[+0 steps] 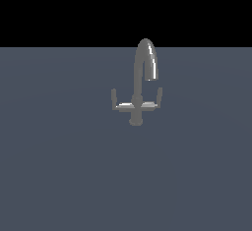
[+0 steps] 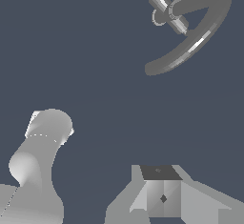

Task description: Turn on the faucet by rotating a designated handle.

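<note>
While faucet (image 1: 139,85) stands upright on floor (image 1: 59,166) | handle (image 1: 117,103) untouched | gripper (image 2: 162,197) well apart, aperture unclear

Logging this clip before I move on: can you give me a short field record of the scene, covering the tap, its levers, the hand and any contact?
scene: simulated render, flat grey surface
faucet: dark grey gooseneck tap, upright, spout arching toward the exterior view's right
handle: lever on the exterior view's left, tip upturned
other lever: twin on the spout-outlet side
hand: absent from the exterior view; the wrist view shows grey arm parts and the tap, open or shut unclear
contact: none visible, tap stands apart from the arm
task state: handle not yet touched
</note>
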Available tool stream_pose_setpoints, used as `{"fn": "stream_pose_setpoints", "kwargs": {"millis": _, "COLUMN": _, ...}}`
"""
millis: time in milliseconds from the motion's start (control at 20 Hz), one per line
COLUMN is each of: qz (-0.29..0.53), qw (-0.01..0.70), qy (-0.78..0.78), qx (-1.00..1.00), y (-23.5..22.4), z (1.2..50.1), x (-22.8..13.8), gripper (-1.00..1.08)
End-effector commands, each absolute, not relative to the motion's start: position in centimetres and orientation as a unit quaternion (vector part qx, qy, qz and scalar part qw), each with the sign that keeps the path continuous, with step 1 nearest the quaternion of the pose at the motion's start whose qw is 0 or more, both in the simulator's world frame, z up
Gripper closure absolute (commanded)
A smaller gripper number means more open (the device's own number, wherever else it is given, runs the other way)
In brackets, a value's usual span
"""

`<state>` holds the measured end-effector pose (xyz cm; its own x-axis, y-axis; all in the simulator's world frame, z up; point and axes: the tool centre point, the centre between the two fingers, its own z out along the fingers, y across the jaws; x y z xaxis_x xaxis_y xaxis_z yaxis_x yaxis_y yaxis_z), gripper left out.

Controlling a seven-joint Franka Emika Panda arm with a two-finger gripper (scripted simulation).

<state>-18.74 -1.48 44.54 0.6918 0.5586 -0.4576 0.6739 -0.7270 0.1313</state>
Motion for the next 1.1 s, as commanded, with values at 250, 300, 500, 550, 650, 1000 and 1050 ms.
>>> {"fn": "stream_pose_setpoints", "kwargs": {"millis": 250, "qz": -0.265, "qw": 0.165, "qy": 0.435, "qx": 0.844, "y": -2.1, "z": 43.2, "x": -16.5, "gripper": 1.08}}
{"fn": "stream_pose_setpoints", "kwargs": {"millis": 300, "qz": -0.274, "qw": 0.167, "qy": 0.447, "qx": 0.835, "y": -2.2, "z": 43.1, "x": -16.2, "gripper": 1.08}}
{"fn": "stream_pose_setpoints", "kwargs": {"millis": 500, "qz": -0.310, "qw": 0.171, "qy": 0.493, "qx": 0.795, "y": -2.4, "z": 42.3, "x": -15.0, "gripper": 1.08}}
{"fn": "stream_pose_setpoints", "kwargs": {"millis": 550, "qz": -0.319, "qw": 0.171, "qy": 0.505, "qx": 0.784, "y": -2.5, "z": 42.1, "x": -14.7, "gripper": 1.08}}
{"fn": "stream_pose_setpoints", "kwargs": {"millis": 650, "qz": -0.337, "qw": 0.171, "qy": 0.526, "qx": 0.762, "y": -2.5, "z": 41.7, "x": -14.0, "gripper": 1.08}}
{"fn": "stream_pose_setpoints", "kwargs": {"millis": 1000, "qz": -0.397, "qw": 0.166, "qy": 0.595, "qx": 0.679, "y": -2.7, "z": 40.3, "x": -11.8, "gripper": 1.08}}
{"fn": "stream_pose_setpoints", "kwargs": {"millis": 1050, "qz": -0.405, "qw": 0.164, "qy": 0.604, "qx": 0.667, "y": -2.7, "z": 40.1, "x": -11.5, "gripper": 1.08}}
